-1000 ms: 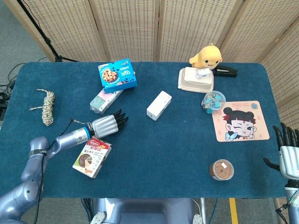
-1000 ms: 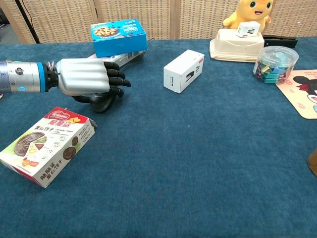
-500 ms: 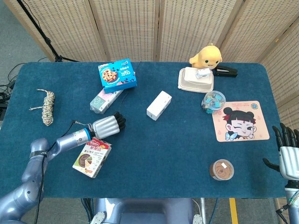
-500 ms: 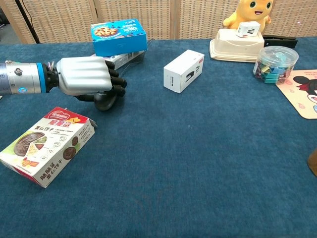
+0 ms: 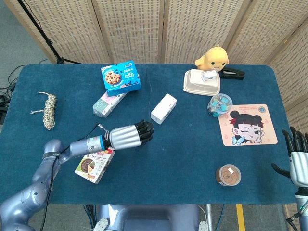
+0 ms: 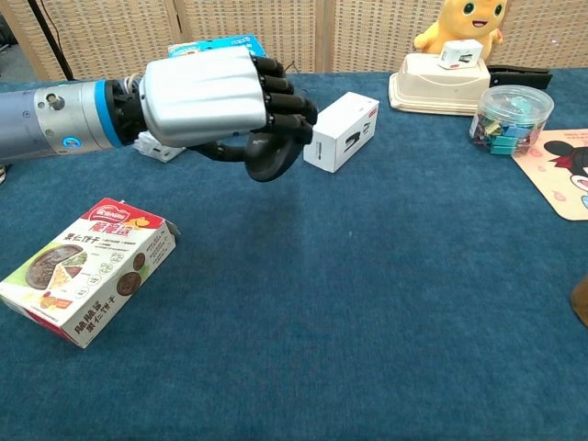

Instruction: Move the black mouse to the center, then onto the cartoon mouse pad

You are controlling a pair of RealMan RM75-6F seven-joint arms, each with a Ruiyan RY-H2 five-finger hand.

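My left hand (image 5: 129,136) (image 6: 220,103) holds the black mouse (image 6: 265,155) above the table, fingers curled over its top. In the head view the mouse (image 5: 147,129) shows only as a dark tip past the fingers, left of the table's middle. The cartoon mouse pad (image 5: 248,124) lies flat at the right side, and only its edge (image 6: 562,173) shows in the chest view. My right hand (image 5: 297,156) hangs open off the table's right front corner, holding nothing.
A white box (image 5: 163,108) (image 6: 341,130) lies just beyond the left hand. A snack box (image 5: 95,161) (image 6: 85,267) sits under the left forearm. Blue cookie box (image 5: 121,77), clip jar (image 5: 219,104), brown cup (image 5: 228,174), lunch box (image 5: 201,82), rope (image 5: 48,109).
The left hand closed on the mouse, lifted it off the table and carried it right, toward the white box. The right hand stayed put.
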